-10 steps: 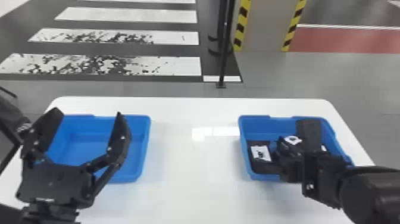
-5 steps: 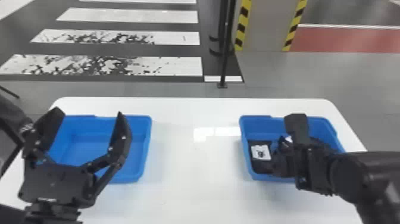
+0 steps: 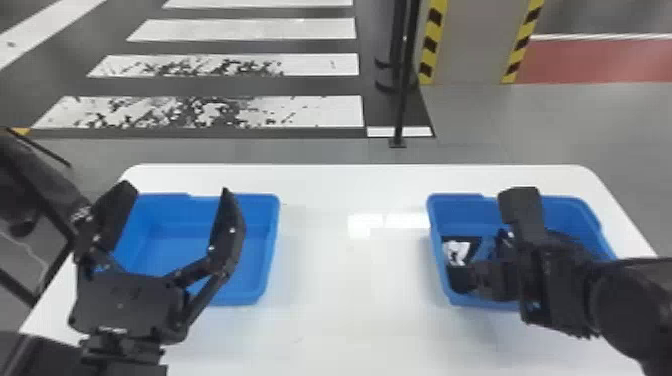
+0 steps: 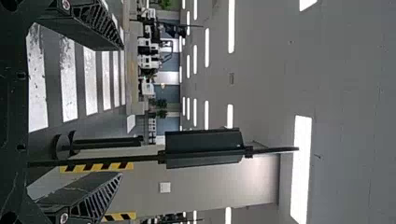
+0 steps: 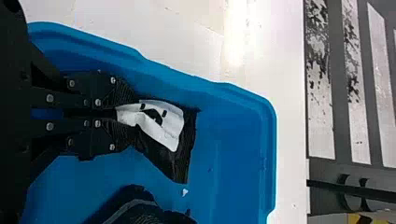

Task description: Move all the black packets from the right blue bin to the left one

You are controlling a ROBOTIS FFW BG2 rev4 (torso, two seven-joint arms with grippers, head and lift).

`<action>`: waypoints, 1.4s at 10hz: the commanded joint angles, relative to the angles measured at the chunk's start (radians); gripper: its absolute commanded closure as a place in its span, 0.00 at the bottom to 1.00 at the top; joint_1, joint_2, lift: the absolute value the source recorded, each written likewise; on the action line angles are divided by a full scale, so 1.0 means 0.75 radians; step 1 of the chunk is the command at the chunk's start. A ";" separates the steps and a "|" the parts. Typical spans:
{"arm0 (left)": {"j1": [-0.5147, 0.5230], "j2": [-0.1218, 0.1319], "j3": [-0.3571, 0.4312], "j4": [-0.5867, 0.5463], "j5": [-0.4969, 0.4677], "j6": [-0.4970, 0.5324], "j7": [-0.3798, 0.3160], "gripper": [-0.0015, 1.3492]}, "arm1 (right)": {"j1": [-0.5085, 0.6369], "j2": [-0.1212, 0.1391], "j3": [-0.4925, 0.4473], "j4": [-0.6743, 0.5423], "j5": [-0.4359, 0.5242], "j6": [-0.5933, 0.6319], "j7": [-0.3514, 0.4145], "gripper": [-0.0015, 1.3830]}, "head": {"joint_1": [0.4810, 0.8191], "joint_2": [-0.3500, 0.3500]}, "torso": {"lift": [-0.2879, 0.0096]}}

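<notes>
gripping now: right gripper (image 5: 123,114), fingers nearly meeting, is pinching a black packet (image 5: 163,135), its flatter label newly crumpling, left side of right blue bin (image 5: 233,149); lift likely nearing. left gripper (image 3: 175,190) is waiting wide open.

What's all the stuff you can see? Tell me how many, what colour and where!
left bin: 1, blue, table's left side
right bin: 1, blue, table's right side
held packet: 1, black with white label, in right bin
loose packet: at least 1, black, in right bin
table: 1, white, under bins
floor stripes: several, white, beyond table
red floor patch: 1, red, back right
pole: 1, black, behind table
column: 1, grey, yellow-black edges, behind table
ceiling lights: several, white, overhead
left claw: 1, black, open near left bin
right claw: 1, black, gripping held packet
</notes>
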 commanded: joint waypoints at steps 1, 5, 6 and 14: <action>0.000 -0.002 0.003 0.007 -0.002 -0.019 0.000 0.06 | 0.090 0.020 -0.084 -0.132 0.026 -0.071 -0.009 0.81 | 0.63 0.55 | 0.50; -0.036 -0.010 -0.005 0.043 0.096 -0.019 -0.037 0.07 | 0.267 0.028 -0.238 -0.453 0.060 -0.313 0.069 0.81 | 0.63 0.47 | 0.50; -0.075 -0.008 -0.021 0.059 0.208 -0.012 -0.098 0.07 | 0.264 0.026 -0.264 -0.426 -0.041 -0.359 0.212 0.81 | 0.63 0.46 | 0.50; -0.337 0.029 -0.093 0.043 0.546 0.587 -0.462 0.12 | 0.296 -0.045 0.092 -0.489 -0.442 -0.663 0.492 0.81 | 0.63 0.63 | 0.50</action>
